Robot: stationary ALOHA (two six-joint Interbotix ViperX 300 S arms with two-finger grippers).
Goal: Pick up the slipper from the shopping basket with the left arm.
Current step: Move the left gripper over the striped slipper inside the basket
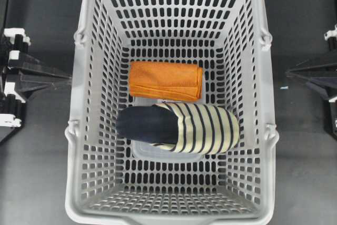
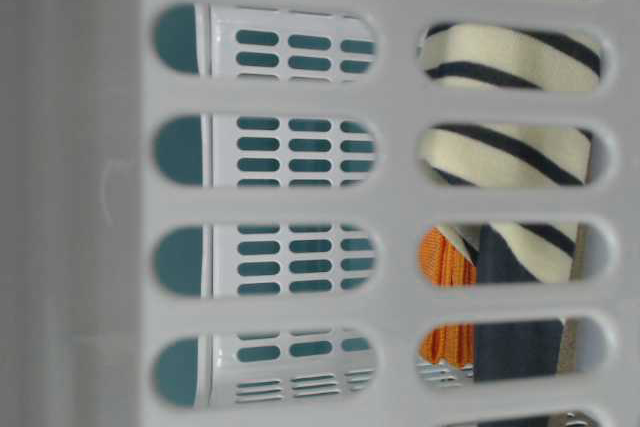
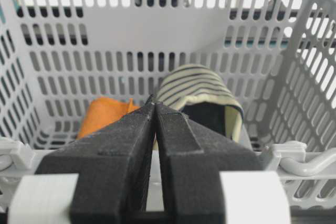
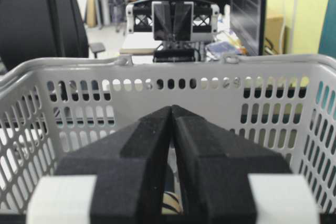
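The striped cream and navy slipper (image 1: 181, 128) lies sole down on a clear plastic container in the light grey shopping basket (image 1: 79, 109), toe to the right, dark opening to the left. It also shows in the left wrist view (image 3: 197, 87) and the table-level view (image 2: 510, 152). My left gripper (image 1: 67, 77) is shut and empty outside the basket's left wall; in its wrist view (image 3: 155, 102) the tips meet. My right gripper (image 1: 289, 72) is shut and empty outside the right wall, with its tips together in its wrist view (image 4: 171, 108).
A folded orange cloth (image 1: 166, 80) lies just behind the slipper, touching it; it also shows in the left wrist view (image 3: 102, 116). The basket's high slotted walls (image 4: 157, 72) stand between each gripper and the slipper. Handles are folded down along the rims (image 3: 310, 163).
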